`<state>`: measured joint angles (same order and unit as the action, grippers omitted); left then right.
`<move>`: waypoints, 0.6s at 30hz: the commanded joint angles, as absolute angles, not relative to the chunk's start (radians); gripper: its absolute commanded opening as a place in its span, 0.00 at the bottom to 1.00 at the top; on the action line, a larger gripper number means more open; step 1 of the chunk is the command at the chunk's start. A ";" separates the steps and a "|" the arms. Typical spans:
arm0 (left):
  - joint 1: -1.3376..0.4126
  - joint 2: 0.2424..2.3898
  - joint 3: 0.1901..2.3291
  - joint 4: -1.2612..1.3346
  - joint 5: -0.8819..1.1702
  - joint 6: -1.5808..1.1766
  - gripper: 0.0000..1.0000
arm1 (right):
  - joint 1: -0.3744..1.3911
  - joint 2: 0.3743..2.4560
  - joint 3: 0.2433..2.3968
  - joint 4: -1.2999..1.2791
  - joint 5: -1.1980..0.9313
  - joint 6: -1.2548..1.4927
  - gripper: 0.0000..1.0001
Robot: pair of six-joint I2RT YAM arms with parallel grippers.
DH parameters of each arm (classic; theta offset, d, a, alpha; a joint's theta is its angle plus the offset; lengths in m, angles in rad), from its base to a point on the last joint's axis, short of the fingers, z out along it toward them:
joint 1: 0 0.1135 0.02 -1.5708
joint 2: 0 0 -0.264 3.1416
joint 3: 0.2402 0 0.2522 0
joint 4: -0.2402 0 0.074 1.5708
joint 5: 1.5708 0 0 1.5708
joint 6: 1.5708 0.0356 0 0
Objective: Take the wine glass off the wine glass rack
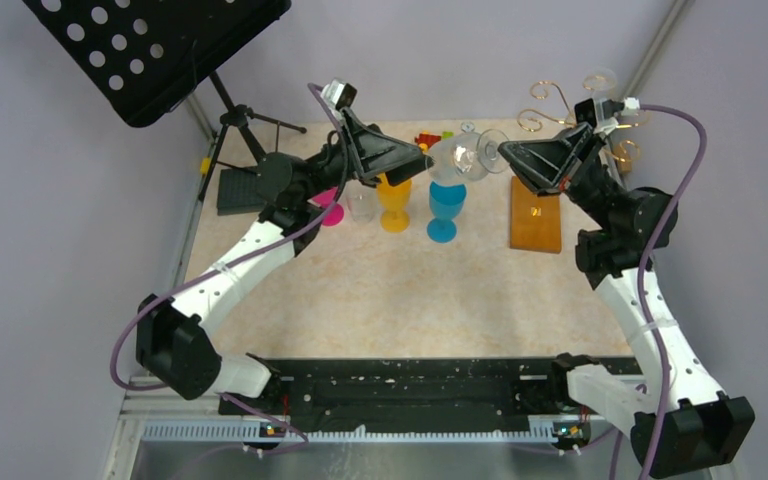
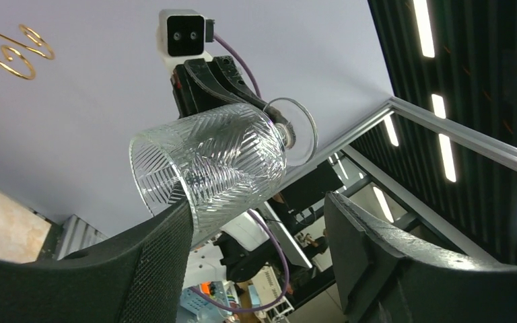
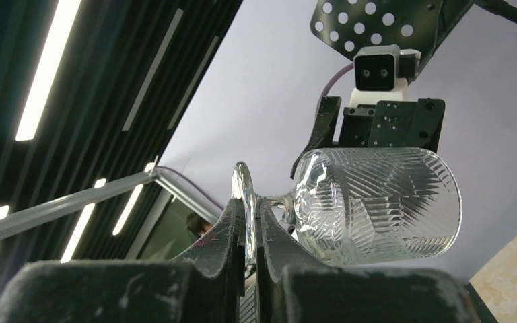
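**A:** Pale lilac walls stood round the speckled beige desk. Where was the wine glass?

**B:** Off the wine glass rack already, by the overhead view. It lay on its side in mid-air, well above the desk, between the two arms. The bowl pointed to the left arm and the foot to the right. The rack stood behind the right arm, and its gold curls were apart from the glass.

**A:** And who had hold of it?

**B:** The right end effector was clamped on the edge of the foot disc, one finger pressed on each face. The left end effector had its jaws apart, with the patterned bowl between them. One finger was at the bowl near its mouth, but I could not tell whether it touched.

**A:** So how should the step have been done?

**B:** I judged it a hand-over. The left should centre on the bowl so both fingers meet it together, then close gently, since cut glass is hard and slippery. The right should let go only once that grip is firm. Its pinch on the thin disc would resist twisting poorly, so the glass ought not be levered. A blue goblet and a yellow goblet stood just below, so a slip could strike them.
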<state>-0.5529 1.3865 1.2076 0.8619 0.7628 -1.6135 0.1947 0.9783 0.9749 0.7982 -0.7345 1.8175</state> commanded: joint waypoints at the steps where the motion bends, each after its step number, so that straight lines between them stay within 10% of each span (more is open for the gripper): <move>1: -0.574 1.384 1.203 1.005 0.793 -1.700 0.72 | 0.219 0.998 0.971 0.916 -0.666 1.811 0.00; 14: -0.586 1.455 1.255 1.310 0.800 -1.901 0.34 | 0.270 1.061 0.870 1.084 -0.633 1.914 0.00; 18: -0.586 1.457 1.255 1.339 0.801 -1.903 0.05 | 0.271 1.063 0.858 1.089 -0.623 1.918 0.00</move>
